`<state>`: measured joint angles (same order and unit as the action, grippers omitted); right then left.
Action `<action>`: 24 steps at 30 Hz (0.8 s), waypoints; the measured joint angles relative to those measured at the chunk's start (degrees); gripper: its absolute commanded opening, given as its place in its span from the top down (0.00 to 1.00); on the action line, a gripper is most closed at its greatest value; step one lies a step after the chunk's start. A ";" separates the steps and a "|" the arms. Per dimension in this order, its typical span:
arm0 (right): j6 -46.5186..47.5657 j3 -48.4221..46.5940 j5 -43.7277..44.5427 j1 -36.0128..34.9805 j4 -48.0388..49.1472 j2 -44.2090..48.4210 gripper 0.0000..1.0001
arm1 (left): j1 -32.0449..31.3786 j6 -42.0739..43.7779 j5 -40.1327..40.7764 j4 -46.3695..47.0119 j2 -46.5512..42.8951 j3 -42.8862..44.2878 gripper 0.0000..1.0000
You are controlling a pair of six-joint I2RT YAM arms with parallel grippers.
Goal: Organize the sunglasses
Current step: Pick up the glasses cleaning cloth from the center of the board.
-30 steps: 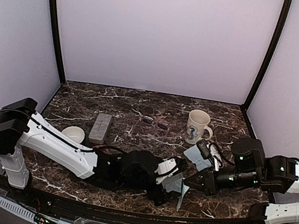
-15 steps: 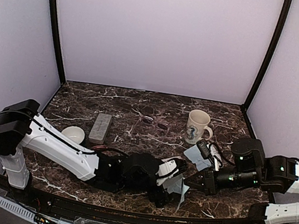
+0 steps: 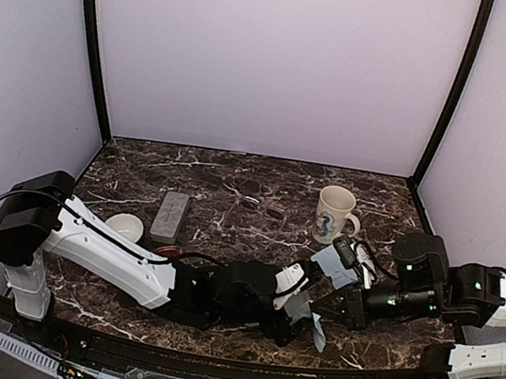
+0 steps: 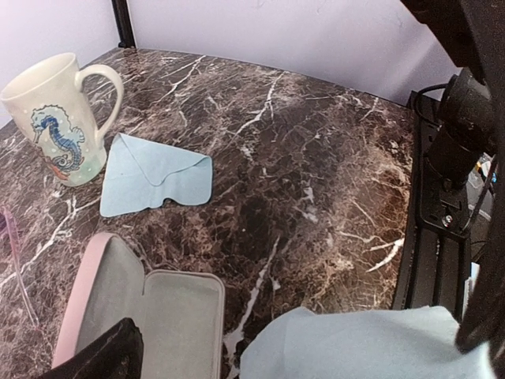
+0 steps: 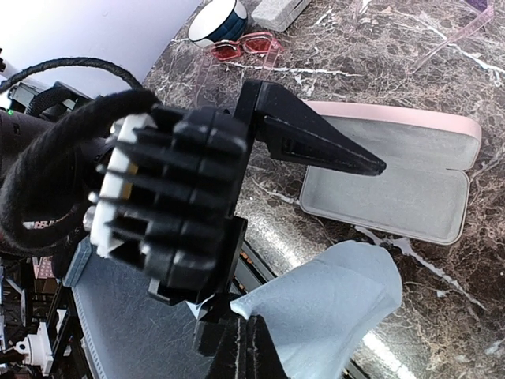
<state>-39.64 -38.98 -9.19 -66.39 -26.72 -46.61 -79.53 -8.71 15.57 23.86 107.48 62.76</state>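
The dark thin-framed sunglasses (image 3: pixel 263 208) lie at mid-table, far from both grippers. The red-pink sunglasses (image 5: pixel 241 47) rest beside the white bowl (image 5: pixel 217 20), half hidden under the left arm in the top view. My right gripper (image 5: pixel 252 341) is shut on a corner of a light blue cloth (image 5: pixel 335 304), held just above the table's front edge. My left gripper (image 3: pixel 302 297) stands wide open right beside it, one finger (image 5: pixel 316 146) reaching over the open pink case (image 5: pixel 402 178). The cloth (image 4: pixel 371 343) hangs between the open left fingers, ungripped.
A seahorse mug (image 4: pixel 59 118) stands behind a second flat blue cloth (image 4: pixel 154 181). The closed grey case (image 3: pixel 171 214) lies at the left near the bowl (image 3: pixel 125 226). The table's front edge and cable rail run close under both grippers.
My left arm has pushed rightward, bringing its open gripper up against the hanging cloth. The cloth has shifted slightly right in the shut right gripper.
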 measured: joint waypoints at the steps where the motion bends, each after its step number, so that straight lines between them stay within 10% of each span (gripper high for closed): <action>1: -0.04 0.00 0.00 0.00 -0.02 0.07 1.00 | 0.00 -0.09 0.66 -0.09 0.04 0.04 0.04; 24: -0.33 1.20 0.20 0.98 -0.48 1.60 1.00 | 0.00 -1.33 3.61 -4.00 -2.69 -3.02 0.16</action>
<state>-39.97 -37.78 -8.99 -65.41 -27.20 -45.01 -79.53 -10.04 19.18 19.86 104.79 59.75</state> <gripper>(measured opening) 0.007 0.883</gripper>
